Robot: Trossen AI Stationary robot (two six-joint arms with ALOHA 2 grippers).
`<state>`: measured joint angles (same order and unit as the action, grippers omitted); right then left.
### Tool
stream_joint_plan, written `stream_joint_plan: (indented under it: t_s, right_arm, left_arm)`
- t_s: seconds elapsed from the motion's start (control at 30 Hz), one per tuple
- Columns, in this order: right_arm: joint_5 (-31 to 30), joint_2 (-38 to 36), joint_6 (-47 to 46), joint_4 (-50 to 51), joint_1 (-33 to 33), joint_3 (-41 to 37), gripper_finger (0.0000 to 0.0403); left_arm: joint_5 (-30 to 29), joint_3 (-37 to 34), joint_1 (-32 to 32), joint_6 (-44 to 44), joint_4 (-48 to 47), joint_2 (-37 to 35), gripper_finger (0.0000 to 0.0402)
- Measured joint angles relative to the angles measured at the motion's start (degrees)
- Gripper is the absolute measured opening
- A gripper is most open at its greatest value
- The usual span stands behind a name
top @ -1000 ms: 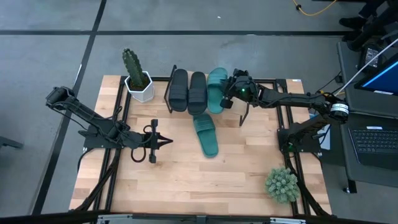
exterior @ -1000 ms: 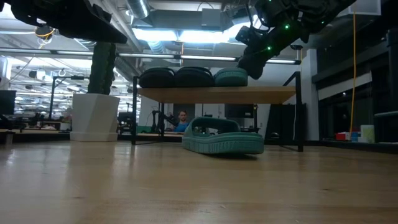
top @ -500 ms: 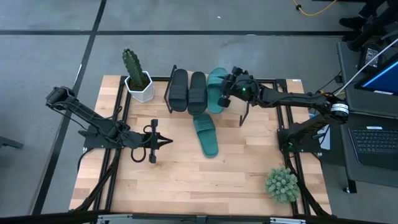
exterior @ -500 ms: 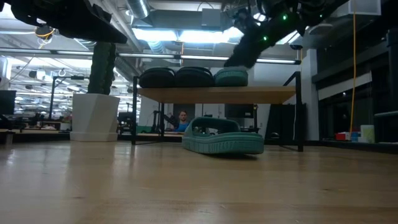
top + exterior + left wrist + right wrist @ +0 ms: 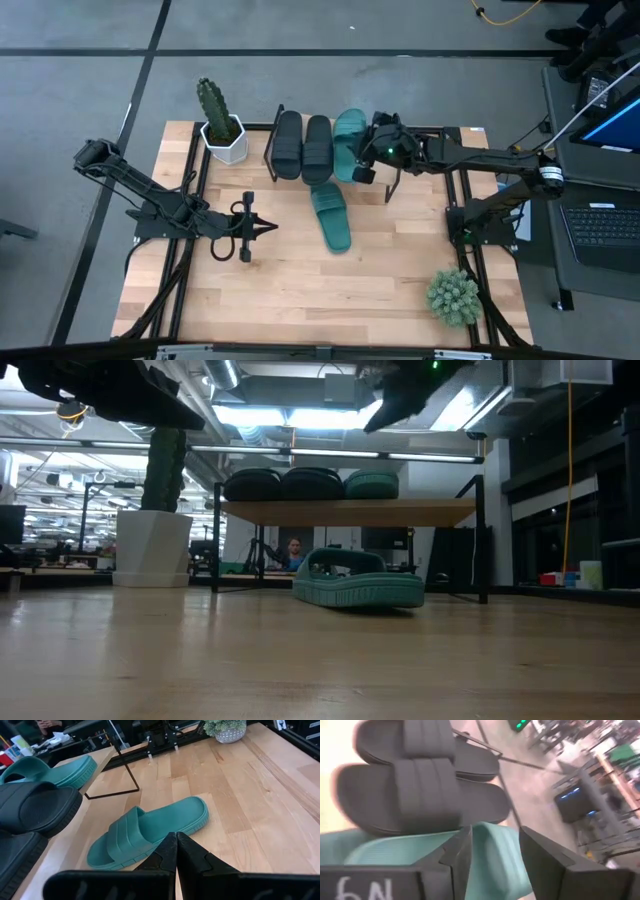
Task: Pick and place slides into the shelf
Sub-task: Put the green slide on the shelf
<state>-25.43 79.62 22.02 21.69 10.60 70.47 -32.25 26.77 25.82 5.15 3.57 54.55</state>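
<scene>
Teal slide (image 5: 347, 140) on the shelf (image 5: 420, 160) sits just beside my right pincer (image 5: 366, 160), which stands open, holding nothing

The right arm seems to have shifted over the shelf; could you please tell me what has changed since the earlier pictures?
The right end effector has lifted higher above the shelf, its fingers open and holding nothing. The teal slide on the shelf stayed put, as did the two black slides, the teal slide on the table and the left end effector, shut and idle.
</scene>
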Motion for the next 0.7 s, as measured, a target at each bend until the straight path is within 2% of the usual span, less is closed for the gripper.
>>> stream_joint_plan:
  t_s: [0.13,0.4,0.6,0.7]
  right_arm:
    - [0.6,0.0,-8.0,6.2,-3.4,2.8,0.015]
    - [7.2,0.8,-18.8,12.4,-11.9,2.7,0.013]
    - [7.0,2.1,-18.7,10.1,-20.2,2.7,0.0124]
    - [1.9,3.2,-18.7,10.3,-24.2,2.7,0.0122]
  left_arm:
    - [0.0,0.0,0.0,-0.1,0.0,0.0,0.0]
    - [0.0,0.0,0.1,-0.4,-0.1,0.0,0.0]
    - [0.0,0.0,0.1,-0.5,-0.5,0.0,0.0]
    - [0.0,0.0,0.1,-0.5,-0.7,0.0,0.0]
